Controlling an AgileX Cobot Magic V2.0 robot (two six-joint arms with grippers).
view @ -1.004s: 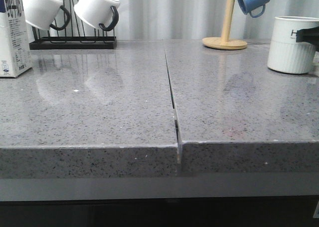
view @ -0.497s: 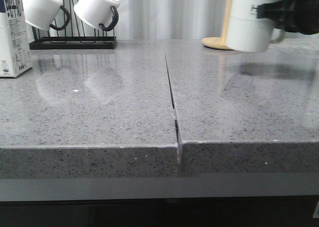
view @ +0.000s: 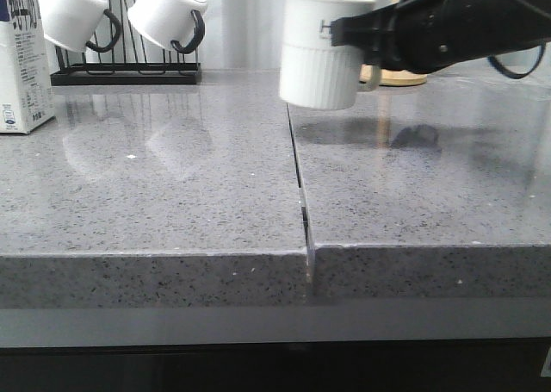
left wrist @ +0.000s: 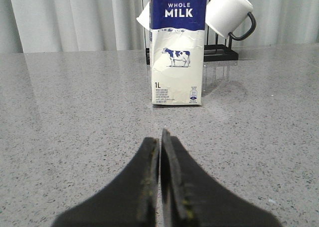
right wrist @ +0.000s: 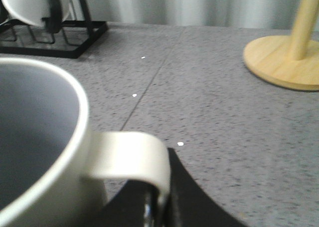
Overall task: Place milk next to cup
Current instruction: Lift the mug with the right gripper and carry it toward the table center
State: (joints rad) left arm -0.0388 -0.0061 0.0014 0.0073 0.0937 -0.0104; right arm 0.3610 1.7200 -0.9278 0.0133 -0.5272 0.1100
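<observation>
The worktop point(view: 172, 194) is split by a seam running toward twelve o'clock. The milk point(view: 24, 60) stands upright at about ten o'clock, untouched. The cup point(view: 325, 52) hangs in the air over the seam near twelve o'clock, the right gripper point(view: 366, 43) pinching its handle. Best to set it down level and gently, leaving room beside it. The left gripper point(left wrist: 160, 187) is pressed together, aimed at the milk.

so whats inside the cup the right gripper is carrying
Nothing visible: the cup's inner wall looks bare and grey in the right wrist view, but its bottom lies out of frame, so that part stays unknown.
</observation>
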